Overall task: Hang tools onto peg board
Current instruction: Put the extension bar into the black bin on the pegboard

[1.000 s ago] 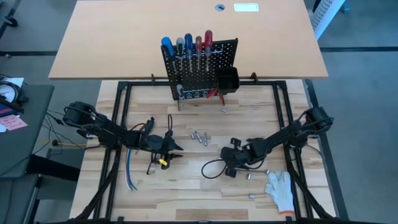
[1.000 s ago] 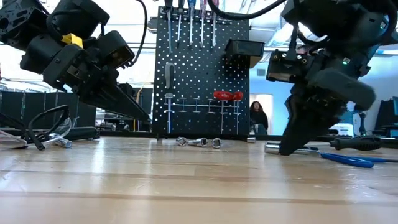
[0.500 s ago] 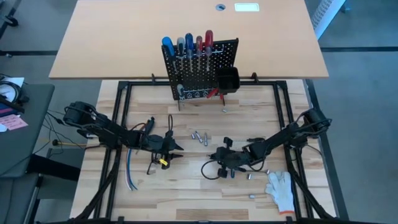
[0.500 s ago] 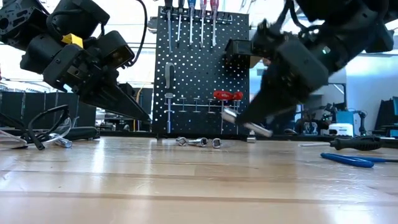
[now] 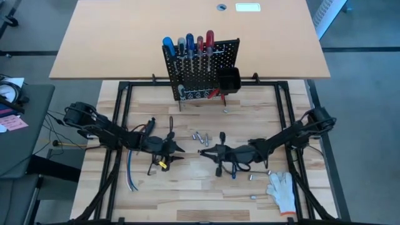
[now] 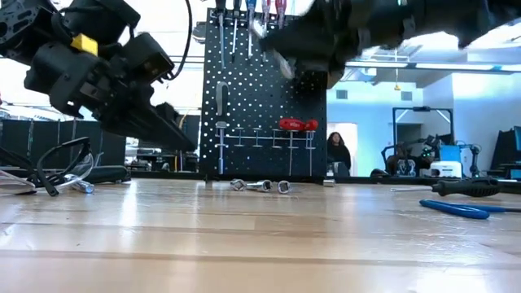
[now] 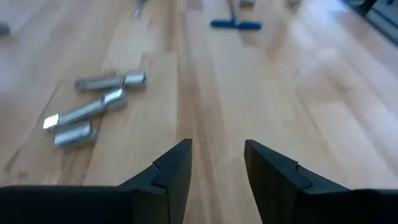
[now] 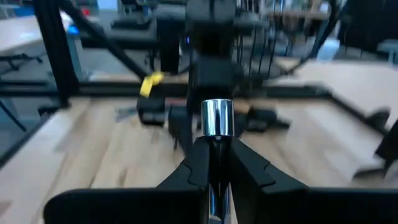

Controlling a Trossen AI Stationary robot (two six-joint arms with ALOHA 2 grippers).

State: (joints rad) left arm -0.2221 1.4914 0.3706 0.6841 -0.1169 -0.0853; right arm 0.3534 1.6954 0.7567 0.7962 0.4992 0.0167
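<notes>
Aloft, right tool (image 8: 216, 163) around silver socket (image 8: 216, 118).

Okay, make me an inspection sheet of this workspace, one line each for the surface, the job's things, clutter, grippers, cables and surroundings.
Surface: light wooden worktop inside a black frame.
Job's things: peg board upright at the far edge, screwdrivers hung along its top, red-handled pliers lower down; loose metal bits lie mid-table.
Clutter: white glove near the right front corner.
Grippers: left gripper open, empty, above the wood; right gripper shut on a shiny metal bit, raised mid-table.
Cables: coloured cable bundle at the left side.
Surroundings: tan table behind the board; a person far back in the room.
</notes>
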